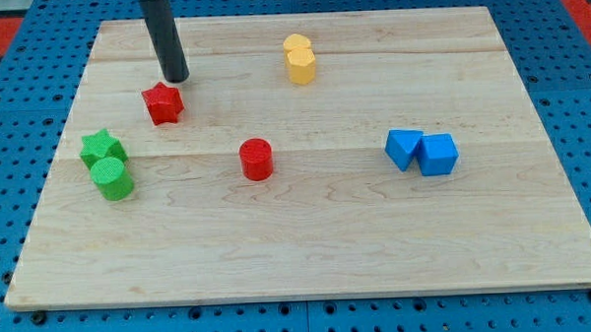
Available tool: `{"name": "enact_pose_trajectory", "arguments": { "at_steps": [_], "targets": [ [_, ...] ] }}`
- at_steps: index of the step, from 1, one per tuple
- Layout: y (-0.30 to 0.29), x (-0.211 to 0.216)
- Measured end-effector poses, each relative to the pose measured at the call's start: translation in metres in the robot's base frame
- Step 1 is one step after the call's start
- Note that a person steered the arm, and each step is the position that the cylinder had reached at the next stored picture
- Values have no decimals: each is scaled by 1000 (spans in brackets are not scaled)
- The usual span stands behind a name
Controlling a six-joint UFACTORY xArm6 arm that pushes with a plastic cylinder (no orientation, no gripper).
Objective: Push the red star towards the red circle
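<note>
The red star (pixel 163 103) lies on the wooden board at the upper left. The red circle (pixel 257 158), a short cylinder, stands near the board's middle, to the lower right of the star. My tip (pixel 177 77) is just above and slightly right of the star, at its top edge, touching it or nearly so. The dark rod rises from there out of the view's top.
A green star (pixel 102 147) and a green circle (pixel 112 178) sit together at the left. Two yellow blocks (pixel 299 58) sit together at the top centre. A blue triangle (pixel 404 148) and a blue cube (pixel 438 154) sit at the right. The wooden board (pixel 308 254) lies on a blue pegboard.
</note>
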State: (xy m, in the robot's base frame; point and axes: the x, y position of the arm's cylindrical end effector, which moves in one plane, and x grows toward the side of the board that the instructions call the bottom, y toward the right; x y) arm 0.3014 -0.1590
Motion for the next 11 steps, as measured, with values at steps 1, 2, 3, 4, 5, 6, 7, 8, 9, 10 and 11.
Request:
{"name": "enact_pose_trajectory", "arguments": {
  "at_steps": [1,2,3,4,5,6,7,8,9,10,11],
  "targets": [
    [-3,41],
    [-8,67],
    [-63,67],
    [-67,109],
    [3,123],
    [7,119],
    [-49,90],
    [-44,57],
    [46,109],
    [63,127],
    [48,85]
  ]
}}
